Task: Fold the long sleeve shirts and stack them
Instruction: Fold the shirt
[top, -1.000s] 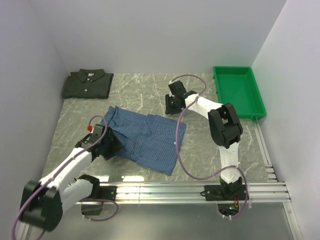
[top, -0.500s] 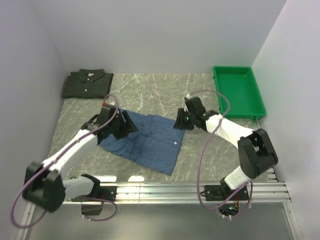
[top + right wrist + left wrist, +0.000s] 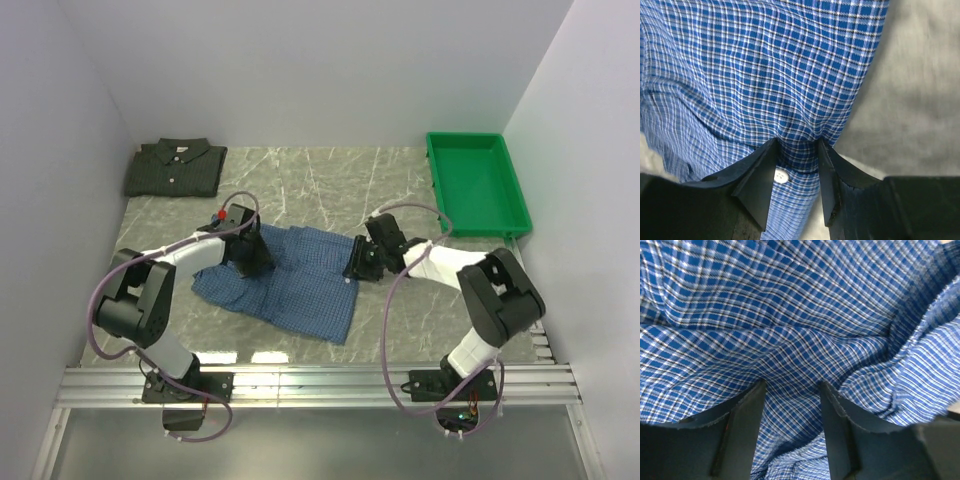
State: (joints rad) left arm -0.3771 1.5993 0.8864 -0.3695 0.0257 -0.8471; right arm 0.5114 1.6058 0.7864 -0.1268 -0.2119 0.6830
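The blue check shirt (image 3: 300, 285) lies spread and rumpled in the middle of the table. My left gripper (image 3: 252, 262) presses down on its left part. In the left wrist view the jaws (image 3: 792, 385) stand apart, with creased blue cloth (image 3: 790, 315) under and between them. My right gripper (image 3: 358, 262) is on the shirt's right edge. In the right wrist view its jaws (image 3: 797, 142) stand apart over the hem of the blue shirt (image 3: 765, 65), with a white button (image 3: 781, 176) beside the left finger. The dark check shirt (image 3: 175, 167) lies folded at the far left corner.
A green plastic tray (image 3: 520, 215) stands at the far right against the wall. Grey marble tabletop (image 3: 910, 90) shows right of the shirt's hem. White walls close in the left, back and right sides. A metal rail runs along the near edge.
Both arms swung in onto the blue shirt, the left from its near-left corner up and right, the right from beyond the shirt down to its right edge. The shirt is about as wide and as rumpled as before.
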